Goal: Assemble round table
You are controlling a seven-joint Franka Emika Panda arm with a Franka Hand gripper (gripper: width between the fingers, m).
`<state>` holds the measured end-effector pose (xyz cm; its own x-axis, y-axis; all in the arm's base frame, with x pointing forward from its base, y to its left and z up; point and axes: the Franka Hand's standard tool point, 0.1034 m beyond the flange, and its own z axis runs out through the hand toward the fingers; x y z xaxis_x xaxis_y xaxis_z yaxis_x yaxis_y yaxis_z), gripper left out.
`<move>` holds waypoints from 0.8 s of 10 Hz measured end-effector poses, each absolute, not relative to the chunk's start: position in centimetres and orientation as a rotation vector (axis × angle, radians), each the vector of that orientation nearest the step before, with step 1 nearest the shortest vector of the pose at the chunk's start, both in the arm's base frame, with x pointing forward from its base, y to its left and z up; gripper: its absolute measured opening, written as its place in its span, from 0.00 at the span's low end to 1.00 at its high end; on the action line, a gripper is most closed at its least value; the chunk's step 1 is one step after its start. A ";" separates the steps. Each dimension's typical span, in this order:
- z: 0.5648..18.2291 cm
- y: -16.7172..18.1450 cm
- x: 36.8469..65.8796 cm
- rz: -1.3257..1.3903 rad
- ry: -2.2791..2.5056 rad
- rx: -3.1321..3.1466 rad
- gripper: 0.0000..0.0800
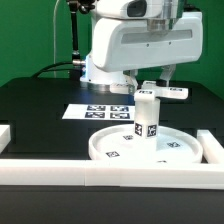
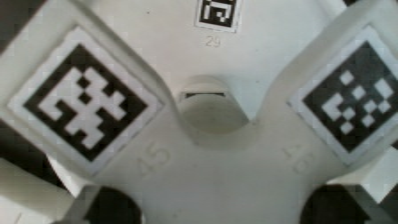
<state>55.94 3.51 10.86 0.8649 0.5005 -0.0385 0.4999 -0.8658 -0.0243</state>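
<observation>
Here the pincer (image 1: pixel 160 85) grips the cross-shaped piece (image 1: pixel 168 92) over the cylinder (image 1: pixel 148 118) on the disc (image 1: pixel 112 150), marker board (image 1: pixel 98 112) behind.

- A plain green backdrop (image 1: pixel 30 30) fills the space behind and above the fingers (image 1: pixel 166 77).
- The bench (image 1: pixel 40 110) lies below the fingers, its black top running back to the backdrop.
- The marker board (image 1: pixel 98 112) lies flat on the bench, lower than the fingers and behind them.
- A long white front bar (image 1: pixel 110 172) crosses the bench in front of the fingers.
- A left side bar (image 1: pixel 5 135) and a right side bar (image 1: pixel 212 148) flank the fingers, well apart from them.
- Soft, even light falls on backdrop and bench.
</observation>
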 end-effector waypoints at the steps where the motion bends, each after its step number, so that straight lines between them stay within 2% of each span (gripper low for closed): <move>1: 10.9 3.5 55.9 0.068 -0.777 -3.030 0.56; 3: 10.9 3.0 56.0 0.064 -0.705 -3.043 0.56; 8: 10.8 3.6 56.4 -0.004 0.325 -3.064 0.56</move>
